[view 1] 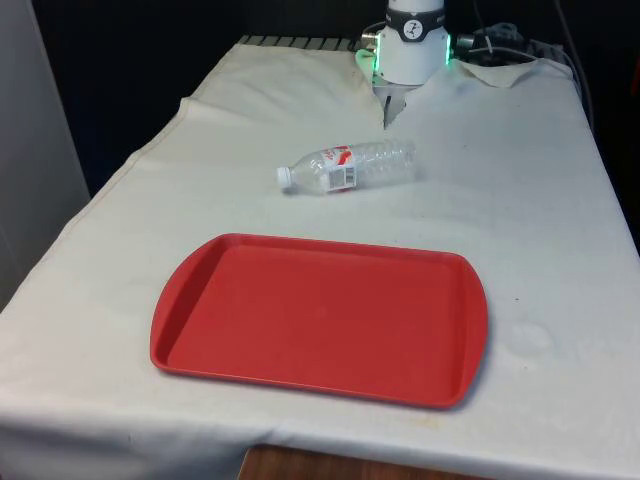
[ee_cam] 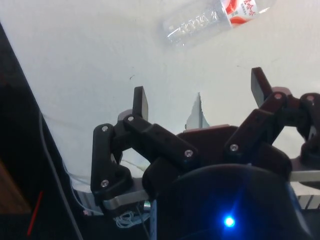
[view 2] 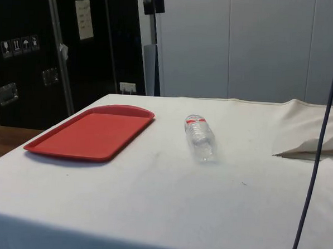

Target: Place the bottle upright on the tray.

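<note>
Hand (ee_cam: 199,90) spread wide, holding nothing, above the cloth near the lying bottle (ee_cam: 215,20).

What lay cut off or unreadable

In the wrist view the bottle (ee_cam: 215,20) ran off the picture's edge, its cap end out of frame, and the print on its red-and-white label (ee_cam: 243,10) was too small to read. In the front view the table (view 1: 560,200) was cut by the near edge and by both the front view's left and right edges. In the side view the table's near corners fell outside the frame, and the paper notice (view 2: 84,19) on the dark cabinet (view 2: 25,50) was illegible.
</note>
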Robot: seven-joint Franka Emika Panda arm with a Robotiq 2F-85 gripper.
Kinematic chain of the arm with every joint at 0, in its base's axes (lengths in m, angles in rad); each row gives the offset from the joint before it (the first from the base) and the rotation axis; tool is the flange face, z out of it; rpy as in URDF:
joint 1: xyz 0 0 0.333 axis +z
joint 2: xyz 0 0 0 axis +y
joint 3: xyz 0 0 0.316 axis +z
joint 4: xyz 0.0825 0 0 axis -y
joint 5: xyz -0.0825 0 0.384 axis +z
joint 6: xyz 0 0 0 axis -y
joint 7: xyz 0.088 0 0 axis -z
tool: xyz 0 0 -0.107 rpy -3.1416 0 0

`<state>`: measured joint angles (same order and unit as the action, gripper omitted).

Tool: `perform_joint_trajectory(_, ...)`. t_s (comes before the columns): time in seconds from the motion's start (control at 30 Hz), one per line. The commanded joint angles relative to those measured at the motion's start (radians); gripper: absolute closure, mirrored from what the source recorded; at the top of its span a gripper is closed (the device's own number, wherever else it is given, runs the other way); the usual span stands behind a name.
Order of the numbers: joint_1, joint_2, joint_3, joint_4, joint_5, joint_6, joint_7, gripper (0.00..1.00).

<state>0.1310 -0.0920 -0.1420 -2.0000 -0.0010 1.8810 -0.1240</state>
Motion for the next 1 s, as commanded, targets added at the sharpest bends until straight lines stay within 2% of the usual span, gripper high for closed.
perform_joint_trajectory(0.0,0.000,-0.015,0.000,-0.017,-0.004,0.017,-0.001,0.00)
perform_joint_trajectory(0.97,0.000,-0.175,0.002,-0.191,-0.005,0.082,-0.031,0.00)
